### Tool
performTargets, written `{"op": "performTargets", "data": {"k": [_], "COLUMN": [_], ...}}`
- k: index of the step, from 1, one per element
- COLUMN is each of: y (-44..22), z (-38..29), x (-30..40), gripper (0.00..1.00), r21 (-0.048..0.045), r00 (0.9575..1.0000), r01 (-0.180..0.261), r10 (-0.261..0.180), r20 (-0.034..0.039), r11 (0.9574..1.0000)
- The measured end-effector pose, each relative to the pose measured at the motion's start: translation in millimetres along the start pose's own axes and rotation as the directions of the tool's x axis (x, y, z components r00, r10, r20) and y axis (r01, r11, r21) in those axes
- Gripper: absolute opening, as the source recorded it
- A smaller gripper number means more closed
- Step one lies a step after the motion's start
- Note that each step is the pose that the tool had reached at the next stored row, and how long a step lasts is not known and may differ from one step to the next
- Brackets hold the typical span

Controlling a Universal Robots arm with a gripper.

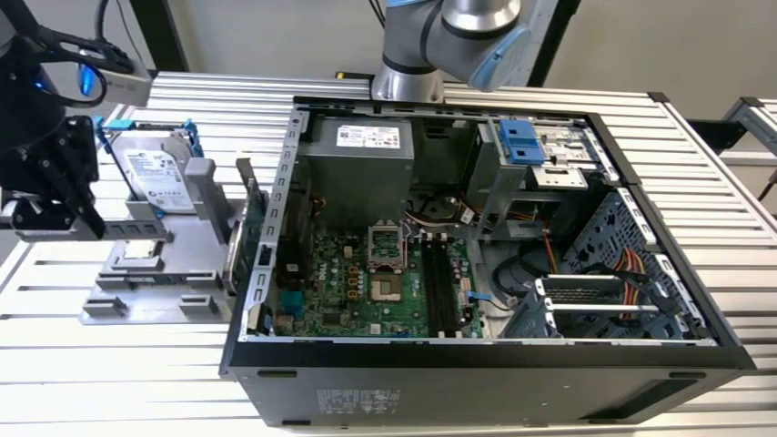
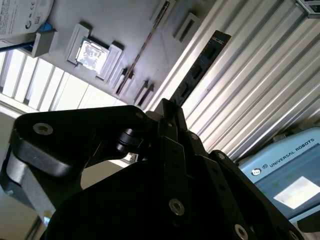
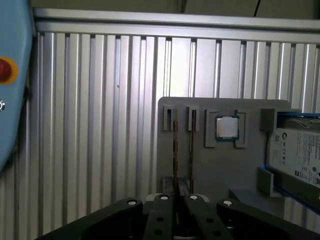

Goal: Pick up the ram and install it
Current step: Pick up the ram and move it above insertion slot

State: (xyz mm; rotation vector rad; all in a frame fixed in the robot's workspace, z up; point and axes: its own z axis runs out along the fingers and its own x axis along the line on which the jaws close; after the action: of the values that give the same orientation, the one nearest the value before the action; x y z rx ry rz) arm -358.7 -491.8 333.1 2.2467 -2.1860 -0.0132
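Gripper: the gripper [image 2: 169,106] has its fingers pressed together on the middle of a thin dark stick; it is judged to be pinching the ram.
Ram: the ram [image 2: 200,65] is held by the middle, so its ends project free beyond the fingertips; it is carried above the tray's edge; its contact edge cannot be made out.
Position: in the exterior view the gripper hangs at about nine o'clock from the tray, well apart from the case.
Tray: the grey tray [image 1: 152,293] lies at nine o'clock from the case; parts are stood in its brackets, apparently so that each can be gripped cleanly; another thin stick [image 2: 150,37] stands edge-up in its slot; the CPU [image 3: 227,127] is seated in its own pocket; the drive [image 1: 158,177] is propped at the tray's twelve o'clock end.
Case: the case [image 1: 486,353] is laid on its side with the panel off, so the board faces up and can be reached from above.
Slots: the black slots [image 1: 443,282] run from twelve to six near the board's three o'clock edge; no stick is seen standing in them; installation is judged not yet done.
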Motion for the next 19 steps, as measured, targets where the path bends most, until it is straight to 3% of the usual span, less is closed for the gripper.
{"op": "performTargets", "data": {"k": [11, 19], "y": [0.2, 0.2], "z": [-14.8, -20.0], "x": [0.0, 0.0], "gripper": [0.00, 0.00], "r21": [0.0001, 0.0000], "r00": [1.0000, 1.0000], "r01": [0.000, 0.000], "r10": [0.000, 0.000], "r20": [0.0001, 0.0000], "r11": [1.0000, 1.0000]}}
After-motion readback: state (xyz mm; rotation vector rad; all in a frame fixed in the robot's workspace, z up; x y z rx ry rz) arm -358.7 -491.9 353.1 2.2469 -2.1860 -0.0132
